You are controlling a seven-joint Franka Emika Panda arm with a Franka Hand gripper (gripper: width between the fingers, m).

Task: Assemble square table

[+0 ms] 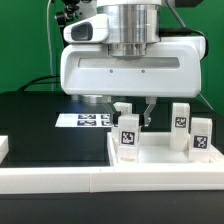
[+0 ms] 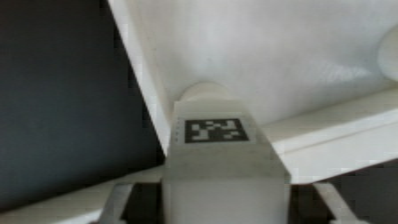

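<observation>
White border rail (image 1: 60, 180), nearest the lens in the exterior view, is seen running across the foreground and turning up along the exterior view's left; it is judged to serve as a stop that keeps loose parts squared up on the black table (image 1: 30, 120).

Tabletop (image 2: 267, 60): largest of the task's parts. In the wrist view a broad white surface with a raised rim is filled across the frame, lying flat on the table just beyond the held part. In the exterior view it cannot be told apart from the rails with any certainty.

Arm housing blocks much of the exterior view; the gripper (image 1: 136, 112) is hung low, near the rail.

Marker board (image 1: 85, 120) is seen flat on the table behind, toward the exterior view's left, carrying tags only.

Legs: one tagged leg (image 2: 217, 150) is clamped between the two fingers (image 2: 134, 200), pads pressed on its flanks, tag facing the wrist camera. It appears to be held upright by its upper part, probably so the lower end stays free for seating into the tabletop. Whether its foot touches anything cannot be told. Two further legs (image 1: 181, 127) are stood upright by the rail at the exterior view's right, tags outward, apparently staged within reach.
</observation>
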